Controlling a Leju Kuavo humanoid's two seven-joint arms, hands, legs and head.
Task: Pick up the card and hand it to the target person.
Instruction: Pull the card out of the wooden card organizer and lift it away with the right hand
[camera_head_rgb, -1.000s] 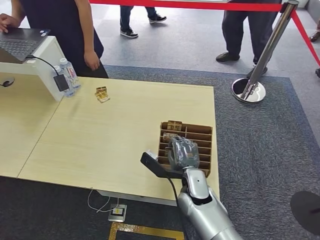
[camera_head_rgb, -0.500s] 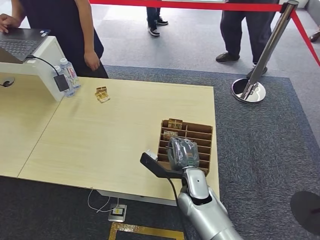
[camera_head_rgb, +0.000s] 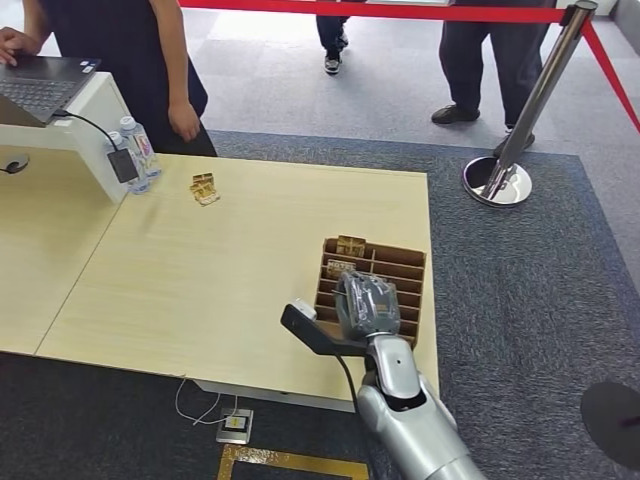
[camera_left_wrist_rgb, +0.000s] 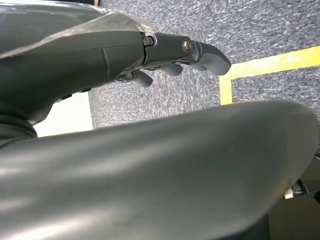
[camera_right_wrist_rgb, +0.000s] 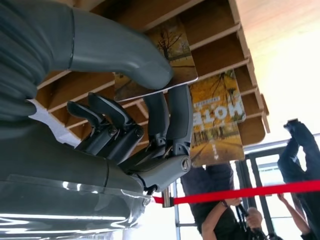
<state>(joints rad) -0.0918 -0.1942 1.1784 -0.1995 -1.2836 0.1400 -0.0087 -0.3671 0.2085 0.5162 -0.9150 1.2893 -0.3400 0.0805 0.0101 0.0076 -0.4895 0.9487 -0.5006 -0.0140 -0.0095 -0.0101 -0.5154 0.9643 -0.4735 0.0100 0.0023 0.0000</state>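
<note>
Card (camera_right_wrist_rgb: 156, 62) sits pinched between the thumb and fingers of the right robot hand (camera_head_rgb: 367, 305), not yet lifted from the wooden rack (camera_head_rgb: 404, 270) at the surface's near right corner; the hand-over remains.

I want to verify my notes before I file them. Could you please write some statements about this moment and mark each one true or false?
1. The right hand pinches a card at the wooden rack. True.
2. The left hand holds a card. False: it holds nothing.
3. Two water bottles stand on the table. True.
4. The rack sits at the table's far left corner. False: it sits at the near right edge.
</note>
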